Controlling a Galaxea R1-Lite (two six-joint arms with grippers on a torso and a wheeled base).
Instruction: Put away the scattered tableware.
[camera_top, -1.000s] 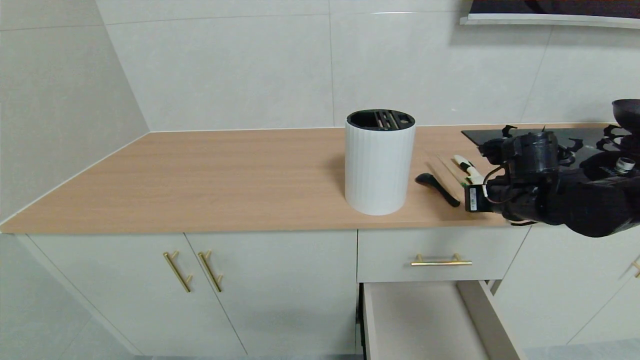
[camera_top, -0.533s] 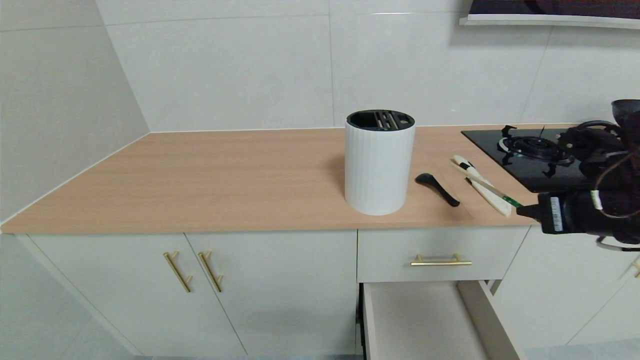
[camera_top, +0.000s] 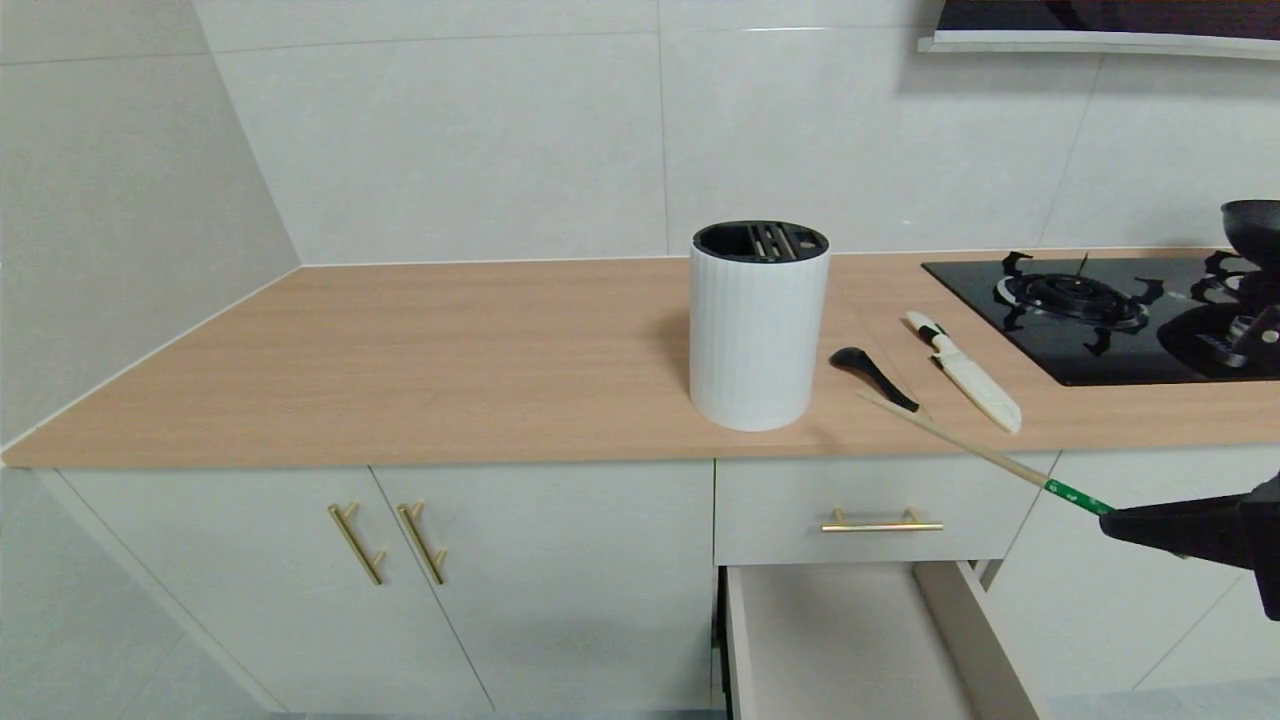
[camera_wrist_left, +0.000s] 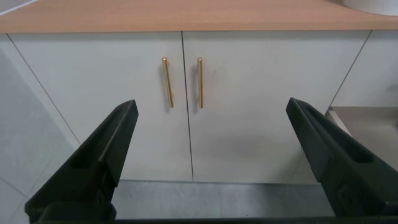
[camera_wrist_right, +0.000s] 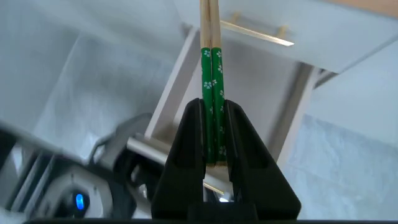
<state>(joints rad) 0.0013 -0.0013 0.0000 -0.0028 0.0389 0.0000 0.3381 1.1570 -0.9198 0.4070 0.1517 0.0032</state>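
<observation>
Two chopsticks (camera_top: 985, 455) sit side by side in the right hand (camera_top: 1108, 521), whose fingers are clamped on their green-patterned ends. The pair hangs in front of the table (camera_top: 450, 360), off its front edge. Its long axis slants from the hand at 4 o'clock up to the bare tips at 10 o'clock. The tips reach over the table edge, just beside the handle end of one black spoon (camera_top: 873, 377). Whether they touch the wood cannot be told.

One white knife (camera_top: 965, 372) lies at 3 o'clock from the spoon, blade toward the front edge. One white ribbed holder (camera_top: 758, 330) with a black slotted top stands upright at 9 o'clock from the spoon. One open drawer (camera_top: 850, 640) sits below at 6 o'clock. The left hand (camera_wrist_left: 211, 109), its fingers wide apart, faces cabinet doors with two gold handles (camera_wrist_left: 166, 82).
</observation>
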